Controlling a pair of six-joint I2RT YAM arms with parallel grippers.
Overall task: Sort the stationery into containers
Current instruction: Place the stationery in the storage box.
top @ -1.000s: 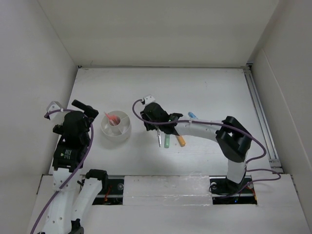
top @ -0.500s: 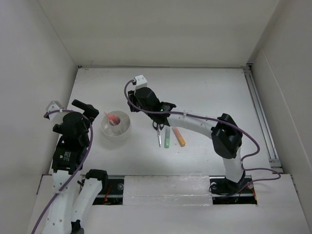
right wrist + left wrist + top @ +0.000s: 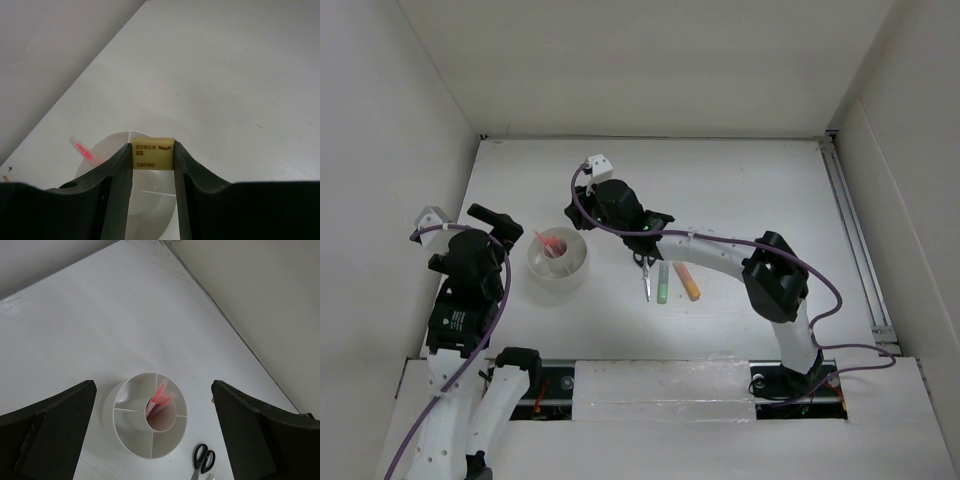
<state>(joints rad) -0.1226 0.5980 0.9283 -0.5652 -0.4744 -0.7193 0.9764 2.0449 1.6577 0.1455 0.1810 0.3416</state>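
The right gripper (image 3: 152,146) has shifted a little further left since half a second ago, away from the scissors (image 3: 646,272) and closer to the white tub (image 3: 557,258). A second ago it was low over the scissors and markers. Its fingers are clamped on the tan eraser (image 3: 152,156), which is held above the counter (image 3: 740,190) by the tub's right side. Whether it has crossed the rim cannot be told.

The left gripper (image 3: 498,225) has not moved. It hangs left of the tub with its fingers spread wide and nothing between them.

The pink pens (image 3: 160,392) lean in the round centre cup of the tub, as before. The scissors, the green marker (image 3: 662,283) and the orange marker (image 3: 689,282) lie side by side on the counter, just under the right arm's forearm, which crosses above their far ends.
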